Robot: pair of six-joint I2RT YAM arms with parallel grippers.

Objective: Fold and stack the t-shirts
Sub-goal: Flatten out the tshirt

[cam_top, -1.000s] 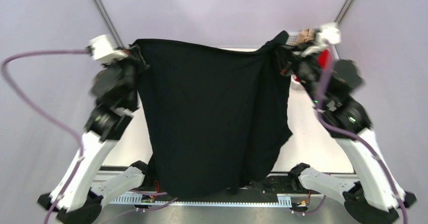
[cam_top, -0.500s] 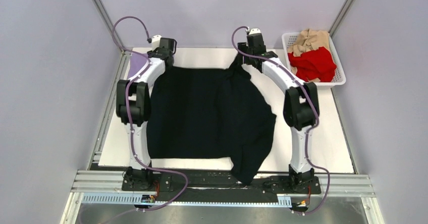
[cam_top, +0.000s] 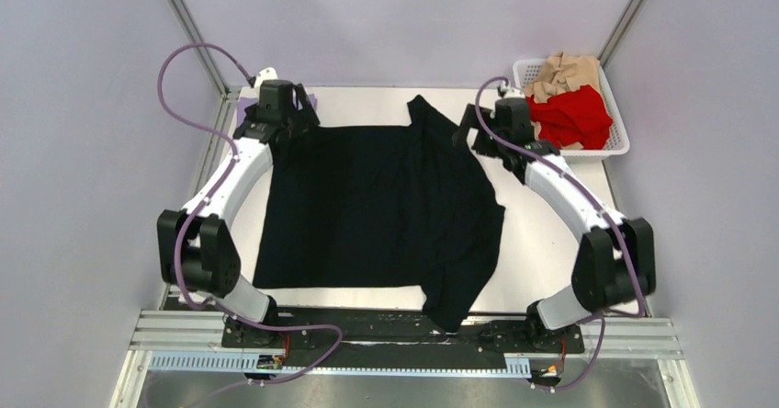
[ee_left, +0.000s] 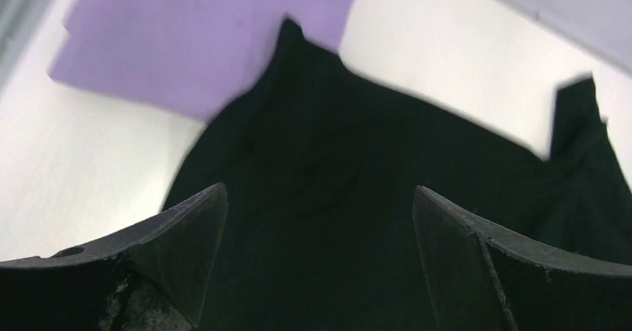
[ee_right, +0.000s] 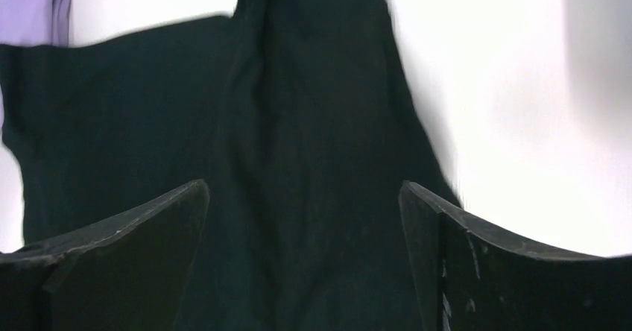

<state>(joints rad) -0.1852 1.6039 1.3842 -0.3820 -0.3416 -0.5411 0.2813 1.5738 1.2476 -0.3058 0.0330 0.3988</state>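
Observation:
A large black t-shirt (cam_top: 367,210) lies spread on the white table, its right side rumpled and one end hanging over the near edge (cam_top: 448,309). My left gripper (cam_top: 292,130) hovers over the shirt's far left corner, open, with only black cloth (ee_left: 320,159) below the fingers (ee_left: 319,191). My right gripper (cam_top: 478,138) is over the far right part, open and holding nothing (ee_right: 302,186). A lavender t-shirt (cam_top: 244,110) lies flat at the far left corner, partly under the black one (ee_left: 201,33). Red (cam_top: 571,116) and tan (cam_top: 562,71) t-shirts sit bunched in a basket.
The white basket (cam_top: 619,143) stands at the far right corner beside the right arm. Bare white table (cam_top: 542,243) shows right of the black shirt. Grey walls and frame posts close in the table on both sides.
A second ago both grippers held the black shirt up in the air. It now lies on the table, both grippers have opened and let go, and both arms have drawn back from the far edge.

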